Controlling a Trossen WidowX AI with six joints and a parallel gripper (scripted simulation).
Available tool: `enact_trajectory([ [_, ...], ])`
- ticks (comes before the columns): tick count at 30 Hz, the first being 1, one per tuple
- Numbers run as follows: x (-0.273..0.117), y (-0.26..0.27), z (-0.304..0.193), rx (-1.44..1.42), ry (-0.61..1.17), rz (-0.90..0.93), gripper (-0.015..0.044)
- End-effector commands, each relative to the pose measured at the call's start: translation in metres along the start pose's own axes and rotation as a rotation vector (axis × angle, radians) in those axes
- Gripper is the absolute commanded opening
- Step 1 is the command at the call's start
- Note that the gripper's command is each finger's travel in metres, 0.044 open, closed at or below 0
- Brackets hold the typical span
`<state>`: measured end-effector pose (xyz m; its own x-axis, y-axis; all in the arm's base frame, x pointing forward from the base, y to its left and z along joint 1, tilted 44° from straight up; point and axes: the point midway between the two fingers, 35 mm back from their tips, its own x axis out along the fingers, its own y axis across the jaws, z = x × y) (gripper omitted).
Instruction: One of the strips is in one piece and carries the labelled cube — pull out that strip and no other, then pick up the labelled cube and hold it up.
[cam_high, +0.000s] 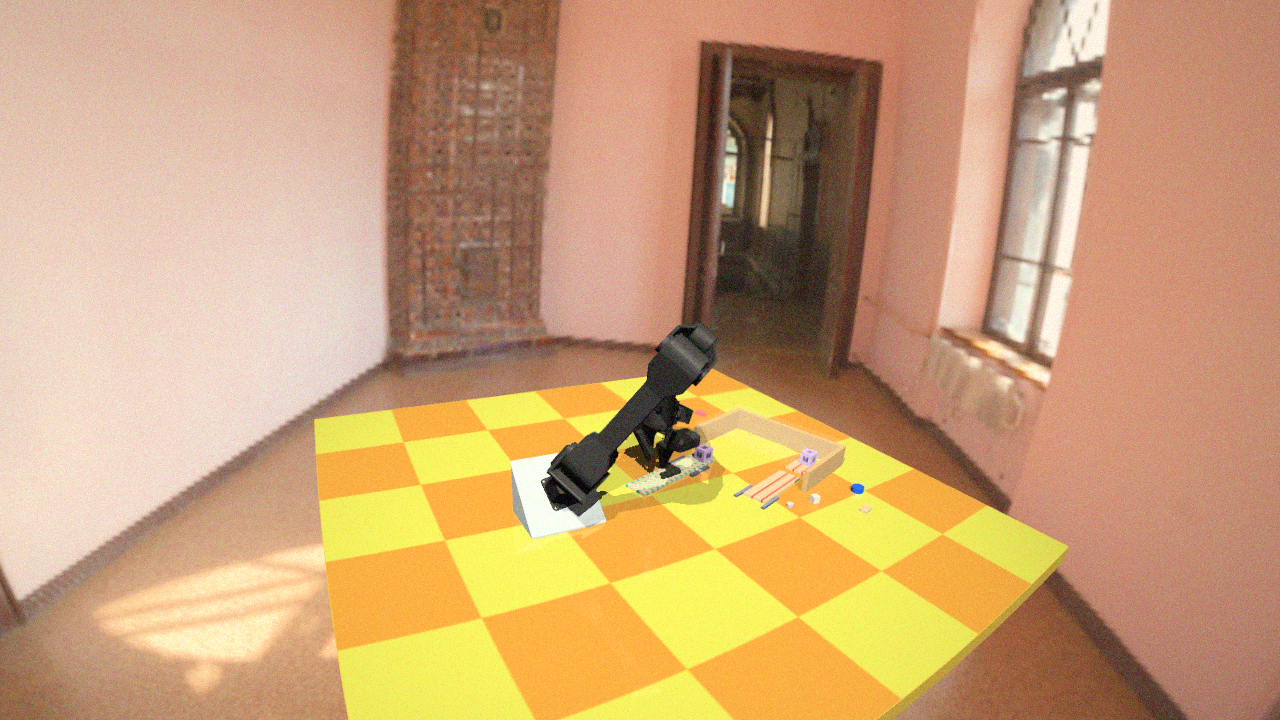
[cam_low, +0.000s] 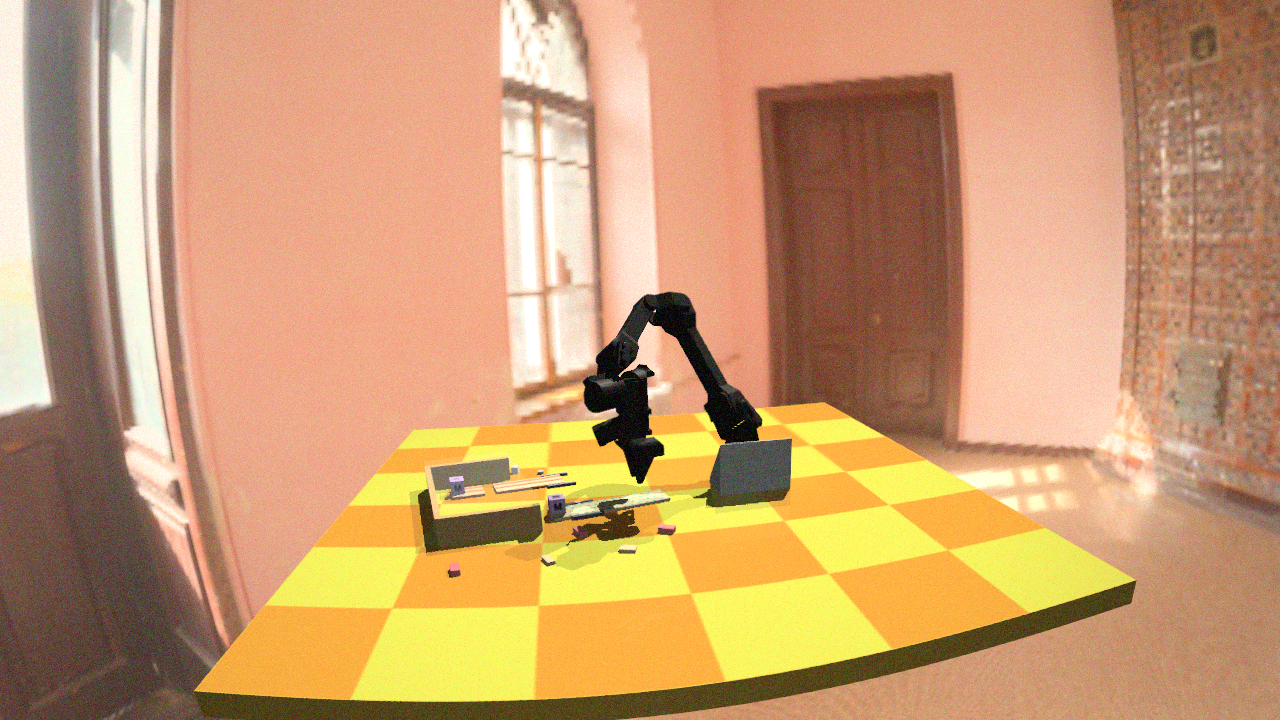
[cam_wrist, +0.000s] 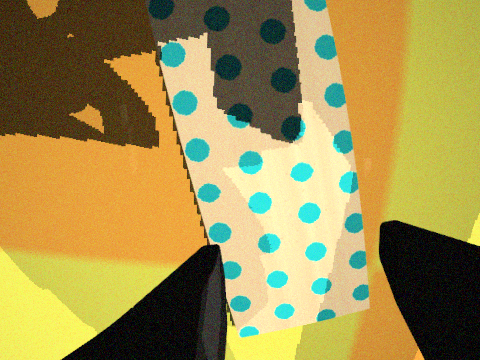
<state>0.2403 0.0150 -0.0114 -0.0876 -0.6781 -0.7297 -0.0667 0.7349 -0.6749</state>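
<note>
A beige strip with turquoise dots (cam_high: 641, 486) (cam_low: 657, 498) (cam_wrist: 309, 192) looks unbroken; a purple cube marked M (cam_high: 703, 453) (cam_low: 555, 505) is at its far end. An orange-striped strip (cam_high: 771, 486) (cam_low: 528, 485) shows a gap before the short piece with the other purple cube (cam_high: 808, 456) (cam_low: 457, 486), also marked M. My gripper (cam_high: 656, 464) (cam_low: 640, 480) (cam_wrist: 303, 251) is partly open and empty, a little above the dotted strip. In the wrist view its fingertips stand on either side of the strip near its near end. Arm shadow covers part of the strip.
A wooden-walled enclosure (cam_high: 823, 469) (cam_low: 487, 526) stands by the strips' far ends. A blue disc (cam_high: 857, 488) and a white block (cam_high: 814, 498) lie beyond the striped strip. Pink blocks (cam_low: 666, 530) (cam_low: 453, 569) and beige pieces (cam_low: 627, 548) (cam_low: 547, 561) lie on the dotted strip's other side.
</note>
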Motion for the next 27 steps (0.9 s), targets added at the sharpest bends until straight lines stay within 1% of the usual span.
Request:
enact_trajectory([
  [1,-0.002,0.000,0.015,0.011,-0.003,-0.001,0.0289],
  [7,-0.005,0.002,0.037,0.012,-0.004,-0.001,0.0440],
  [27,-0.015,0.007,0.113,0.015,-0.007,-0.001,0.0440],
])
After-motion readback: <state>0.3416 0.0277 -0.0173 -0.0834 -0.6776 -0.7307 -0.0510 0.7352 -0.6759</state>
